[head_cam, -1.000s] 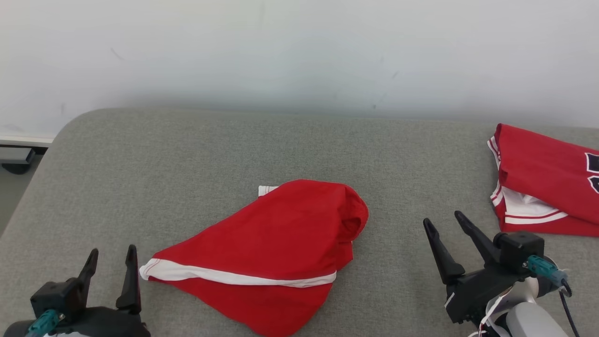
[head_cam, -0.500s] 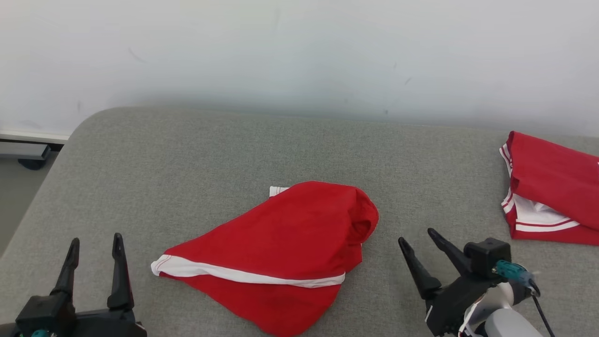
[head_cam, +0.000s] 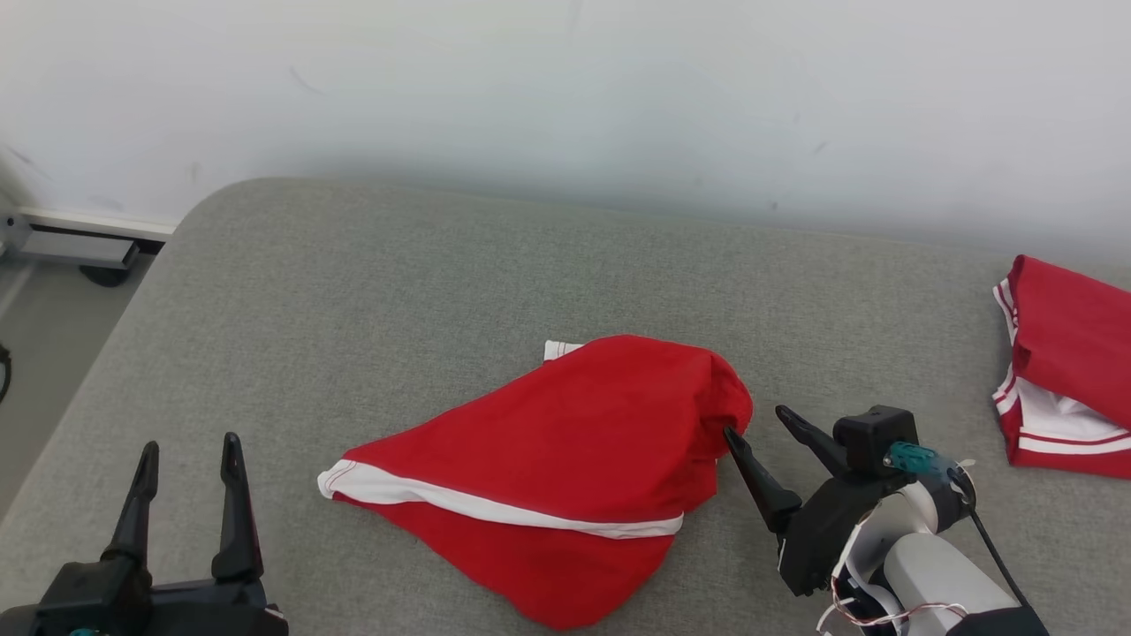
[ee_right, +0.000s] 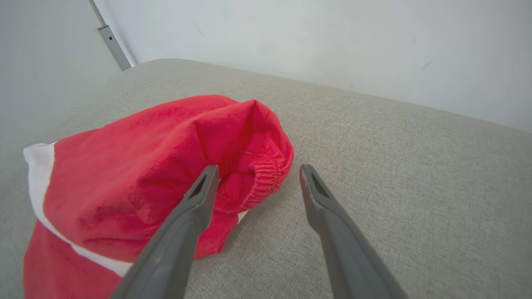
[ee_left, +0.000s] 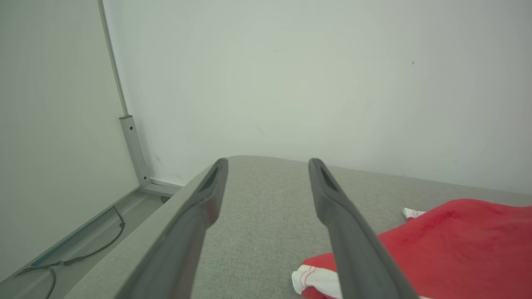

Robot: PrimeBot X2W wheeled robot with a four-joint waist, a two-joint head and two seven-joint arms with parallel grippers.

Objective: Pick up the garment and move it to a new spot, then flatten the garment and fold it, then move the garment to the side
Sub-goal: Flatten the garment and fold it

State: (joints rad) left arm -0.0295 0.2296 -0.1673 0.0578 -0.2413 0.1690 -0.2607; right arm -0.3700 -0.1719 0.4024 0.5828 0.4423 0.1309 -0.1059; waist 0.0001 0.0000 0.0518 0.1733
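The garment is a crumpled red piece with white trim, lying mid-surface on the grey padded table. My right gripper is open just right of the garment's bunched elastic end, its left fingertip at the cloth's edge. In the right wrist view, that elastic end sits partly between my open fingers. My left gripper is open at the lower left, apart from the garment's white-trimmed corner, which shows between its fingers, by the right one, in the left wrist view.
A second red and white garment lies folded at the table's right edge. The table's rounded left edge drops to a floor with a metal rail and a cable. A white wall runs behind.
The head camera has shifted, sliding the whole scene rightward. My right gripper has moved left and forward to the garment's bunched end. The left gripper stays open and has risen a little.
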